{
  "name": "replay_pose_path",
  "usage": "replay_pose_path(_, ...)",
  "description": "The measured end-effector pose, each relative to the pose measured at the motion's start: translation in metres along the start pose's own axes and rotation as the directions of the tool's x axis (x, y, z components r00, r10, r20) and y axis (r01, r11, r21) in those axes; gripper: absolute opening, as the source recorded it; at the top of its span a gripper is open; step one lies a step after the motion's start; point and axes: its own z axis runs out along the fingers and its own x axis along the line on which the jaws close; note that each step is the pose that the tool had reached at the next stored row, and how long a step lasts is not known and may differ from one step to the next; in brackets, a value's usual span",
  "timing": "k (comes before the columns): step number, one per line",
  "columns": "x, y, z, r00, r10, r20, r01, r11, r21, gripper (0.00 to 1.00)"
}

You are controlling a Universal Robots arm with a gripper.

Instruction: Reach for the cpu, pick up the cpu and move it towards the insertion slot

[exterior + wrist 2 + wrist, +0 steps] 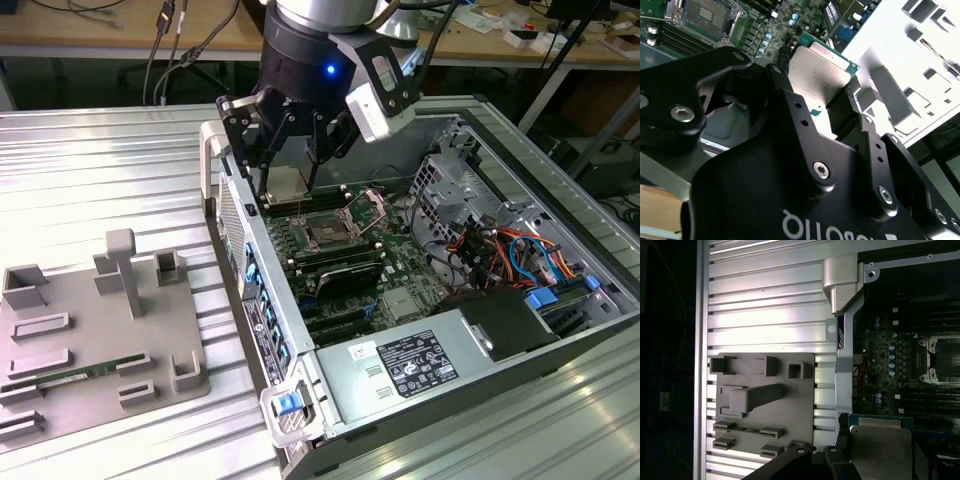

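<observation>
- Gripper (832,107): clenched on the cpu (817,75); in the second wrist view the two black fingers (845,112) press against opposite edges of the chip, which is lifted clear of every surface.
- Cpu, further detail: its silvery metal top and thin green rim show in both wrist views (880,450); in the exterior view it hangs between the fingers (283,187), held flat.
- Cpu relative to the open computer case (262,330): it sits above the case's wall at the exterior view's left, just inside the rim and over the edge of the green motherboard (400,270).
- Insertion slot (328,233): a dark square socket with a shiny metal frame on the motherboard, near the cpu but lower and apart from it, toward the exterior view's right; its frame stands open.
- Grey plastic tray (70,340): lies on the ribbed metal table (120,160) outside the case, well apart from the gripper, on the exterior view's left.
</observation>
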Motion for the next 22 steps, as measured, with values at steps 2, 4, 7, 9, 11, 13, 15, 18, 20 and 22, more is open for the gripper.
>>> replay_pose_path(2, -0.0017, 0.0003, -0.0001, 1.0, 0.0, 0.0, 0.0, 1.0, 0.0001, 0.55)
replay_pose_path(4, -0.0027, 0.0005, 0.0, 1.0, 0.0, 0.0, 0.0, 1.0, 0.0, 0.55)
replay_pose_path(7, -0.0043, 0.0008, 0.0, 1.0, 0.0, 0.0, 0.0, 1.0, 0.0, 0.55)
replay_pose_path(9, -0.0051, 0.0009, 0.0, 1.0, 0.0, 0.0, 0.0, 1.0, 0.0, 0.55)
replay_pose_path(11, -0.0059, 0.001, -0.0001, 1.0, 0.0, 0.0, 0.0, 1.0, 0.0001, 0.55)
replay_pose_path(13, -0.007, 0.0012, -0.0001, 1.0, 0.0, 0.0, 0.0, 1.0, 0.0, 0.55)
replay_pose_path(15, -0.0078, 0.0014, -0.0001, 1.0, 0.0, 0.0, 0.0, 1.0, 0.0, 0.55)
replay_pose_path(18, -0.0096, 0.0018, 0.0, 1.0, 0.0, 0.0, 0.0, 1.0, 0.0, 0.55)
replay_pose_path(20, -0.0106, 0.0019, -0.0001, 1.0, 0.0, 0.0, 0.0, 1.0, 0.0001, 0.55)
replay_pose_path(22, -0.0122, 0.0022, -0.0001, 1.0, 0.0, -0.0001, 0.0, 1.0, 0.0, 0.55)
